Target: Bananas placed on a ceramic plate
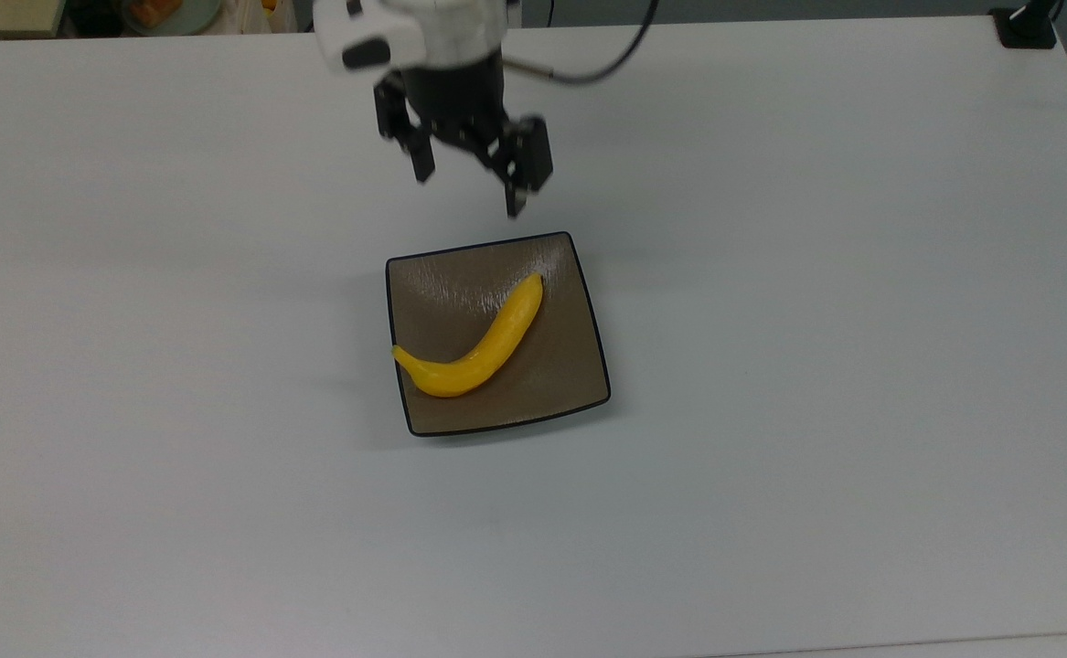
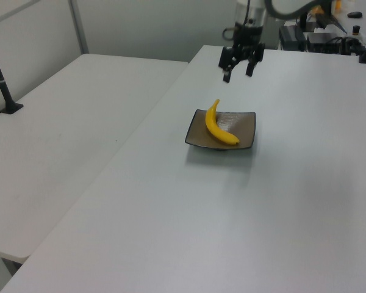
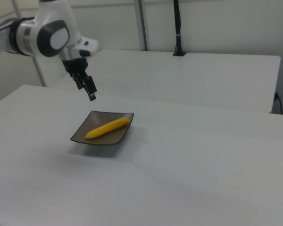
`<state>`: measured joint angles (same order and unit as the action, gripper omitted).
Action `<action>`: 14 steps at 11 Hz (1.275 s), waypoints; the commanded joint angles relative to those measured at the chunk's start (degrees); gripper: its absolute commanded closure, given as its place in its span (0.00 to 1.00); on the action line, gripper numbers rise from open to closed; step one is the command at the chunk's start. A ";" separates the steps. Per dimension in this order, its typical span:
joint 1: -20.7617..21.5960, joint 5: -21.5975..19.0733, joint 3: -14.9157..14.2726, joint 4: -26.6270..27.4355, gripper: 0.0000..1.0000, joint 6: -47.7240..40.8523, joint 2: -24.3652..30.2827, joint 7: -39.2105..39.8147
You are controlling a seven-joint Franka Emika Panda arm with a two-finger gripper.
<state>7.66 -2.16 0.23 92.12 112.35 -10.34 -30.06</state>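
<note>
1. Nearest me in the top view is bare white table [image 1: 771, 512], matte and evenly lit.
2. On it sits the ceramic plate [image 1: 570, 366], square, brown with a thin dark rim, flat on the table.
3. The banana [image 1: 478, 352] lies across the plate, free of the robot; in the top view it runs from the plate's left edge up toward its far right corner, the left tip reaching the rim.
4. Beyond the plate I have the gripper [image 1: 466, 192] up in the air, well clear of the banana, jaws apart and holding nothing.
5. The left view puts the gripper [image 2: 238, 68] above and behind the plate [image 2: 247, 119] and shows a second white table [image 2: 61, 128] alongside, with a black post [image 2: 0, 73] standing on it and a plain wall behind.
6. The right view shows the arm [image 3: 47, 35] reaching in from the right view's left, the gripper [image 3: 87, 89] over the plate's far side, and the same black post [image 3: 177, 28] on the rear table against panelled walls.
7. The top view catches a black mount [image 1: 1027, 27] at the table's far right corner.
</note>
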 commanded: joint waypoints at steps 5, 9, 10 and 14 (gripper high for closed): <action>3.84 0.66 -2.76 1.74 0.00 -15.84 12.01 23.52; 6.21 0.14 -6.11 3.14 0.00 -15.41 11.39 37.32; 6.40 0.14 -6.38 3.41 0.00 -13.93 10.87 37.36; 5.26 -0.04 -6.30 2.97 0.00 -13.21 10.87 37.18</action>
